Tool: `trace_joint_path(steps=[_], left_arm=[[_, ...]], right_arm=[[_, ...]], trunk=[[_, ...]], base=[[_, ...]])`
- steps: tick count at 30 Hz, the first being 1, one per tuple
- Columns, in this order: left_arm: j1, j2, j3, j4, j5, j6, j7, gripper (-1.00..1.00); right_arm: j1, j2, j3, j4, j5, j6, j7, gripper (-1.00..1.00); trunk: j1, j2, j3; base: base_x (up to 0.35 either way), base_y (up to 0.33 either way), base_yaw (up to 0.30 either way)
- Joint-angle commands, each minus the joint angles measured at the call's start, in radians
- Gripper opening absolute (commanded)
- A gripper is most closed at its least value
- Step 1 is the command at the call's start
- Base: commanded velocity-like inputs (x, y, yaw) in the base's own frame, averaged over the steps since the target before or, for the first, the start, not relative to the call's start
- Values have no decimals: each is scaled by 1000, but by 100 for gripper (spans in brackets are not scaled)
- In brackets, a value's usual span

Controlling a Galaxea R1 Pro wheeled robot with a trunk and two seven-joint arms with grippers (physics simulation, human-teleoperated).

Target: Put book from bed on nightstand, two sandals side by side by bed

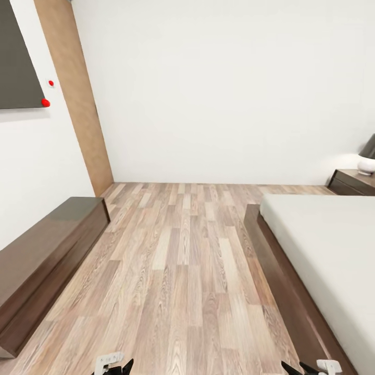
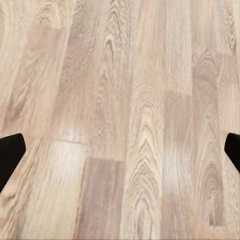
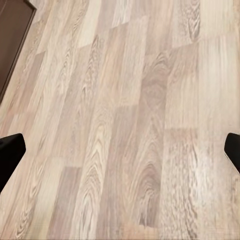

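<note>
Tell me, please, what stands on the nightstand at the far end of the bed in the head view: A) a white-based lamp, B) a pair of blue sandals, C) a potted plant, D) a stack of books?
A: a white-based lamp with a dark shade sits on the dark wooden nightstand, just beyond the bed.

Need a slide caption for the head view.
Wood-plank floor between off-white bed and low dark cabinet; reddish-brown nightstand beyond.

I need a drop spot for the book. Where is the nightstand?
In the head view, the nightstand is at far right against the back wall, beyond the bed, carrying a lamp.
</note>
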State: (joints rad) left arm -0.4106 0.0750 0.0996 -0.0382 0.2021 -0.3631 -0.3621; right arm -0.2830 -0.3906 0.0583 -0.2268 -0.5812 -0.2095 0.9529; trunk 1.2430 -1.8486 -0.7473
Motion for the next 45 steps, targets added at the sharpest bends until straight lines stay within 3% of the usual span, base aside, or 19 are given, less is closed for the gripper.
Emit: trace_joint_path(steps=[1,23,27,29,33,36,41,45], left_arm=[[-1,0,8,1,3,1,-9,100],[0,0,7,1,3,0,-8,100],[0,0,6,1,2,0,-7,100],[0,-1,6,2,2,0,-6,100],[0,-1,6,3,2,0,-6,100],[0,-1,6,2,2,0,-6,100],[-1,-1,6,3,2,0,-6,100],[-1,-1,6,4,2,0,-6,100]], right_arm=[[-1,-1,6,1,-5,-7,1,100],[-1,1,8,1,-4,-7,-2,100],[-1,4,13,1,-1,-6,-113,100],[-1,20,15,1,2,-6,-202,100],[-1,101,17,1,7,-5,-437,100],[-1,127,17,2,8,-5,-500,100],[-1,145,17,2,9,-5,-529,100],[-1,201,17,1,9,-5,-531,100]], trunk=[[0,0,-1],[0,0,-1],[0,0,-1],[0,0,-1],[0,0,-1],[0,0,-1],[0,0,-1],[0,0,-1]], base=[[331,0,0],[331,0,0],[332,0,0],[332,0,0],[332,0,0],[331,0,0],[332,0,0],[332,0,0]])
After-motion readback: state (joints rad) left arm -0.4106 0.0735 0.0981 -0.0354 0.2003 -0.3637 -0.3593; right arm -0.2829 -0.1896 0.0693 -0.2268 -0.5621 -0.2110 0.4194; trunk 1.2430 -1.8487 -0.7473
